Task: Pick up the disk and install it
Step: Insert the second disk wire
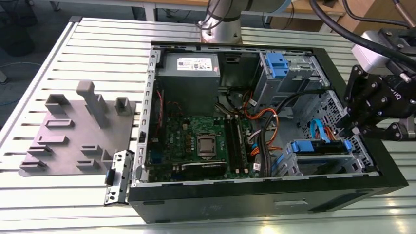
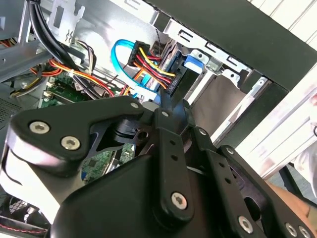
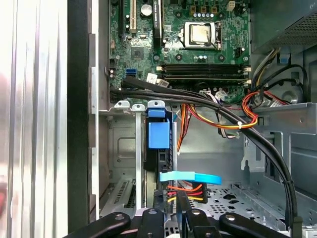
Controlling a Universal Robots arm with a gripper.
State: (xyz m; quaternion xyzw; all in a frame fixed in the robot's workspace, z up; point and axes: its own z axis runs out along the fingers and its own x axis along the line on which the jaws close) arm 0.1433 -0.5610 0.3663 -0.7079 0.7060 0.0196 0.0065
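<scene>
**Disk in its bay, mostly hidden**

I see one silver-metal disk with blue plastic side rails (image 1: 316, 147) sitting in the lower bay of the open black computer case (image 1: 260, 204) on the slatted white bench (image 1: 78, 53). Cables cover its rear. My black gripper (image 1: 364, 127) hangs just beside it; whether its fingers are apart, I cannot tell. One grey moulded tray (image 1: 75, 129) lies well apart.

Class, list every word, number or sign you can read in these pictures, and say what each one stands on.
White sticker on the grey metal box: it carries print, but too small to read.
Motherboard: white markings beside the parts, too small to read.
No text in these pictures is clear enough to quote.
</scene>
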